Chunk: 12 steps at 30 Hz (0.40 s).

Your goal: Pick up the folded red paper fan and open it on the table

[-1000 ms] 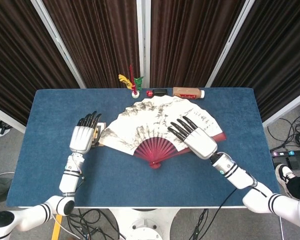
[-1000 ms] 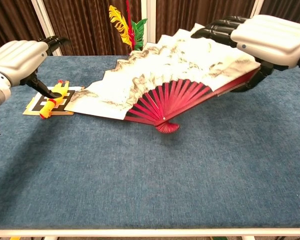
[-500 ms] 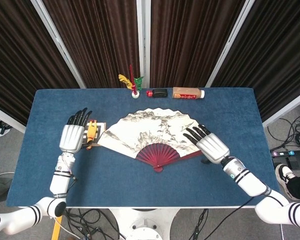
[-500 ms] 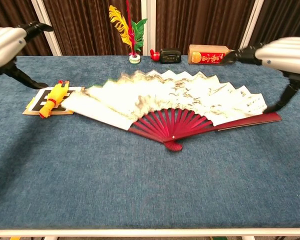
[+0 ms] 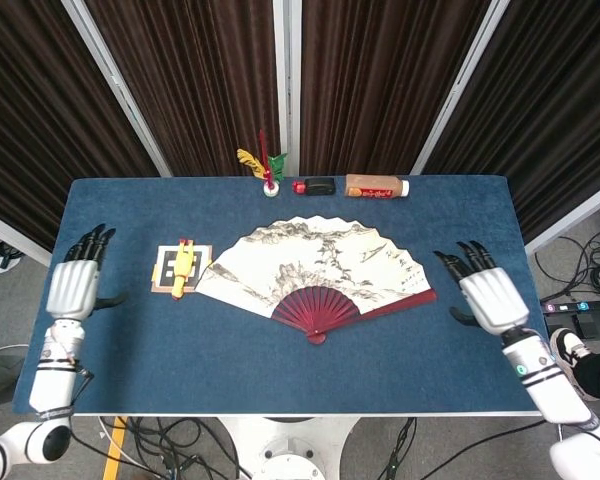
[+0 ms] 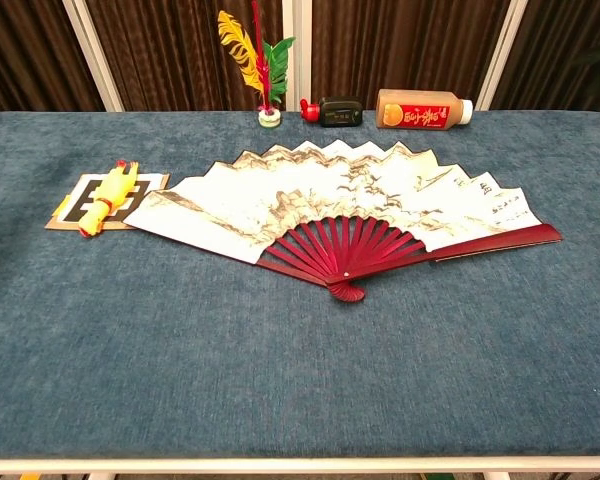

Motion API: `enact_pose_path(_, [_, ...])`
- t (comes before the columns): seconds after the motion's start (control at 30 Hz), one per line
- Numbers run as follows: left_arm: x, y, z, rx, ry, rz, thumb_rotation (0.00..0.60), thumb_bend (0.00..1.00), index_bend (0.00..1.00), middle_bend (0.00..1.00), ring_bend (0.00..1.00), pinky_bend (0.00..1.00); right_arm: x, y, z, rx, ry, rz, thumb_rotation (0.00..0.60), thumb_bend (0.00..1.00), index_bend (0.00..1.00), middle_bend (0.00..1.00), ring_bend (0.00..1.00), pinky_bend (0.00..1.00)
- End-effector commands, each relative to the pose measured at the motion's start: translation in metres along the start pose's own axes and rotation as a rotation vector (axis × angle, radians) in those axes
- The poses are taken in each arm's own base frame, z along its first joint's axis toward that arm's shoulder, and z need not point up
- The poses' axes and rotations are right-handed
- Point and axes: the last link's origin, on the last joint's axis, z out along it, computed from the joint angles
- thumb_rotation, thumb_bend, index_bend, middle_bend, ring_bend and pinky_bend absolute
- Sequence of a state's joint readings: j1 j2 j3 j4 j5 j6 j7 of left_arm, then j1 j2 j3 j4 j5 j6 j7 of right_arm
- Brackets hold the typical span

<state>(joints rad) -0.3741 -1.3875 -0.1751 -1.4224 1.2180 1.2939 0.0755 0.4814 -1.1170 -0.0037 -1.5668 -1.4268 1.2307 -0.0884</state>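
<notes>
The fan [image 5: 315, 274] lies fully spread and flat on the tabletop [image 5: 280, 370], about midway between the side edges and nearer the far edge than the near one. Its white leaf with ink painting arcs toward the far edge, and its red ribs [image 6: 342, 248] converge at a pivot pointing to the near edge. One red outer guard runs out toward the right edge.

The left hand [image 5: 73, 285] hovers at the left edge of the tabletop, palm down, fingers spread and extended forward. It holds nothing and touches nothing, well apart from the fan. The right hand [image 5: 488, 292] sits near the right edge, likewise palm down with fingers apart and straight. It grips nothing, and a gap of bare blue cloth separates it from the tip of the red guard. Neither hand shows in the chest view.

Just beside the fan's left end, a yellow toy [image 6: 107, 196] lies on a card [image 6: 77, 205] printed with a black and white marker. The fan's leaf edge comes close to the card; whether they touch I cannot tell.

Along the far edge, near its middle, stand a shuttlecock [image 6: 262, 60] with yellow, red and green feathers, a small dark bottle [image 6: 334, 110] with a red cap lying on its side, and an orange bottle [image 6: 421, 108] with a white cap, also lying down.
</notes>
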Motion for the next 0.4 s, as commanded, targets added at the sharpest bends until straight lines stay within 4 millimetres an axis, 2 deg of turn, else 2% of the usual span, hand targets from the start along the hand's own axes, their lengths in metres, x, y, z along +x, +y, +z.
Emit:
enact_pose_path(0.03, [0.013, -0.033, -0.028, 0.061, -0.004, 0.014, 0.6, 0.0, 0.14, 0.15, 0.11, 0.2, 0.0, 0.03, -0.042, -0.108, 0.029, 0.048, 0.6, 0.13, 0.06, 0.18, 0.03, 0.0])
enact_pose_path(0.2, [0.024, -0.059, -0.067, 0.136, 0.005, 0.061, 0.6, 0.0, 0.15, 0.15, 0.11, 0.2, -0.002, 0.044, -0.084, -0.194, 0.071, 0.113, 0.6, 0.13, 0.01, 0.16, 0.02, 0.0])
enact_pose_path(0.4, [0.028, -0.06, -0.111, 0.174, 0.024, 0.057, 0.6, 0.0, 0.15, 0.15, 0.11, 0.19, -0.009, 0.045, -0.119, -0.262, 0.123, 0.157, 0.6, 0.12, 0.01, 0.16, 0.02, 0.0])
